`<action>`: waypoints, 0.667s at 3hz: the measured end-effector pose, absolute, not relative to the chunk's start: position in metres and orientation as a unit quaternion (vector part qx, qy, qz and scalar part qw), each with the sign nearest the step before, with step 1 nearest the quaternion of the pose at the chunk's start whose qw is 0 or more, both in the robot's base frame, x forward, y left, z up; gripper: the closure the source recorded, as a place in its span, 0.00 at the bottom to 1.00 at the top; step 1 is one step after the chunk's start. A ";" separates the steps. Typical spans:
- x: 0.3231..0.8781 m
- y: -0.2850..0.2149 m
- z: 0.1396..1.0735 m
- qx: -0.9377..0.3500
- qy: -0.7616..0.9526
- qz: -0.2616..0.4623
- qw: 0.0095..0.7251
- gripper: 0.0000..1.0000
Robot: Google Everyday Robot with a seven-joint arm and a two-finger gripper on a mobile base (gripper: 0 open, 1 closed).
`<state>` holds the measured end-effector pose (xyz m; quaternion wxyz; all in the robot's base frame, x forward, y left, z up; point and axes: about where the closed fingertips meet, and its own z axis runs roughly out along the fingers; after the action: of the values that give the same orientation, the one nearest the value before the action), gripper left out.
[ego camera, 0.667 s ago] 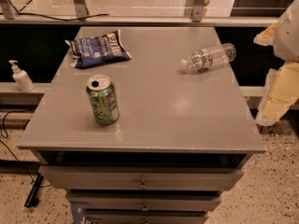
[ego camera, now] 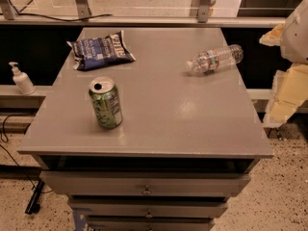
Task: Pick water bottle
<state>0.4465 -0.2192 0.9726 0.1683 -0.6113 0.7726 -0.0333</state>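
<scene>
The water bottle [ego camera: 215, 59] is small, clear and ribbed, with a white label band bearing red and green marks. It lies on its side at the far right of the grey cabinet top [ego camera: 163, 119], with its white cap pointing left. My gripper [ego camera: 288, 93] shows as cream and white parts at the right edge of the camera view. It is off the cabinet's right side, to the right of the bottle and nearer the front, and it is not touching the bottle.
A green soda can [ego camera: 106, 103] stands upright at the front left. A dark blue snack bag [ego camera: 100, 50] lies at the back left. A white pump dispenser [ego camera: 21, 79] stands on a low ledge to the left. Drawers [ego camera: 144, 184] are below the top.
</scene>
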 end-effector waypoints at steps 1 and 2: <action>0.476 -0.225 0.964 -0.625 0.755 -0.038 0.193 0.00; 0.521 -0.231 0.959 -0.637 0.734 -0.053 0.230 0.00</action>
<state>0.5209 -0.2315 0.9587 0.2303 -0.6372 0.7335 -0.0534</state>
